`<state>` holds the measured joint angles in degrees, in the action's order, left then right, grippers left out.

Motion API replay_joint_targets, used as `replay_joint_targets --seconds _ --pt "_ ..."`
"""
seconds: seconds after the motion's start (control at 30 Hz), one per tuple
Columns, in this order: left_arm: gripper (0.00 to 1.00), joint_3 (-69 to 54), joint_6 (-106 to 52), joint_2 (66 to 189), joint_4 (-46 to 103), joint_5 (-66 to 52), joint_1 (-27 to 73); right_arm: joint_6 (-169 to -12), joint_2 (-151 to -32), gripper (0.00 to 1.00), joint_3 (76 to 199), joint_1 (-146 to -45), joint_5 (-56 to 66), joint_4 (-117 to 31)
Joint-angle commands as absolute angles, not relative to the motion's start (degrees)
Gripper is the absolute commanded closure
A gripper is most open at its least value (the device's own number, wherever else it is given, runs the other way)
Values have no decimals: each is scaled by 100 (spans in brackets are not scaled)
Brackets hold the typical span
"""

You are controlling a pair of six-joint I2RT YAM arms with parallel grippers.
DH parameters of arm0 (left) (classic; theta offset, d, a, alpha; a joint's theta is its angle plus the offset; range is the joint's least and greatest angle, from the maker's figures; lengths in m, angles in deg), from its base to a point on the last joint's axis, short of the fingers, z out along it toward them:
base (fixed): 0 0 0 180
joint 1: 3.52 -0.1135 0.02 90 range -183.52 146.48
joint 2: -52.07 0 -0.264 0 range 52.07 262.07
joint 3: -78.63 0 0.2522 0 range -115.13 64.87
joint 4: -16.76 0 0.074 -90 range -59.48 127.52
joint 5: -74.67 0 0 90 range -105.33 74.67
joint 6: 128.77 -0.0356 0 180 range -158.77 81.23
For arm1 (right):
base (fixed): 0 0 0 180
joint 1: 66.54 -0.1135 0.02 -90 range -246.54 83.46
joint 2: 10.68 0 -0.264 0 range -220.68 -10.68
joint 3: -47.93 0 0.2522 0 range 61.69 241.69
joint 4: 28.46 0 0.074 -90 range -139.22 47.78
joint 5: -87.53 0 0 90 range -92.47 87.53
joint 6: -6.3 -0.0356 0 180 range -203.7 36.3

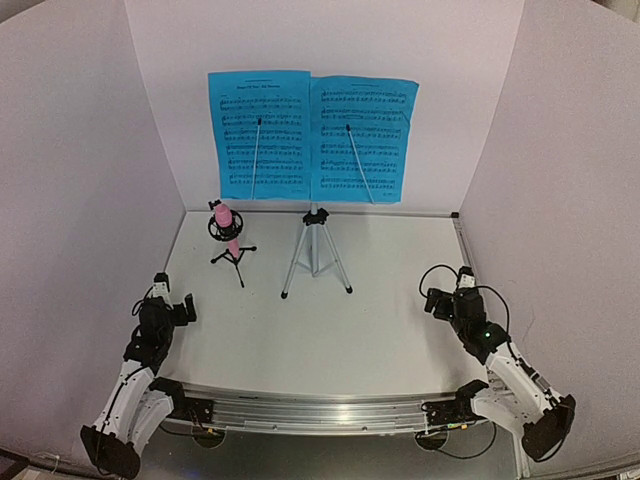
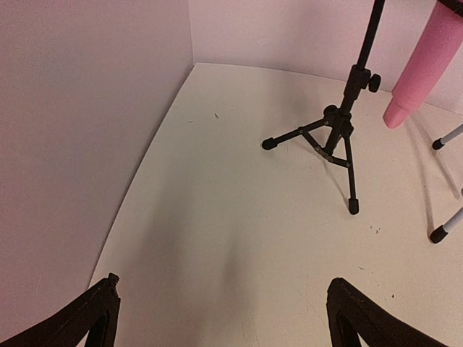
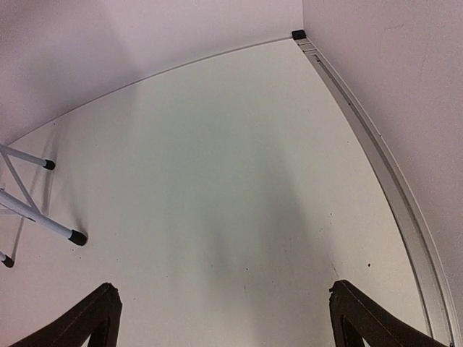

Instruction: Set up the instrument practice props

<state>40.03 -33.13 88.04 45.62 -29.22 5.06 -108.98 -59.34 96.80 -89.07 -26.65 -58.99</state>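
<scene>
Pale walls (image 1: 70,200) close in a white desk (image 1: 380,330) on three sides. Toward the back, about midway across, we see the silver tripod (image 1: 315,250) standing with its legs splayed and its black-capped feet on the desk. Above it two blue sheets printed with staves stand upright side by side, the left sheet (image 1: 258,135) and the right sheet (image 1: 362,140). Their inner edges meet or nearly meet. A thin pale retaining arm (image 1: 257,160) slants across each. We cannot make out the plate behind the sheets.

Just left of the silver tripod a pink microphone (image 1: 225,218) sits tilted on a small black stand (image 1: 233,255). In the left wrist view this stand is at the upper right.

Both arms rest at the near corners, well apart from the props. The left fingers (image 2: 354,307) are spread wide over bare desk and grip nothing. The right fingers (image 3: 358,307) are likewise spread and grip nothing, with the tripod's feet off to their left.
</scene>
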Motion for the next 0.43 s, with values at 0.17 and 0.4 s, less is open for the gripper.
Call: replay_joint_targets --seconds 0.17,0.4 --pt "0 4156 -3211 8741 4180 -3001 393 -10859 -5708 2 9521 -8900 -2903 -5771" --pt "0 4165 -3179 8779 4149 -3021 385 -10887 -5531 2 9405 -8903 -2970 -5751"
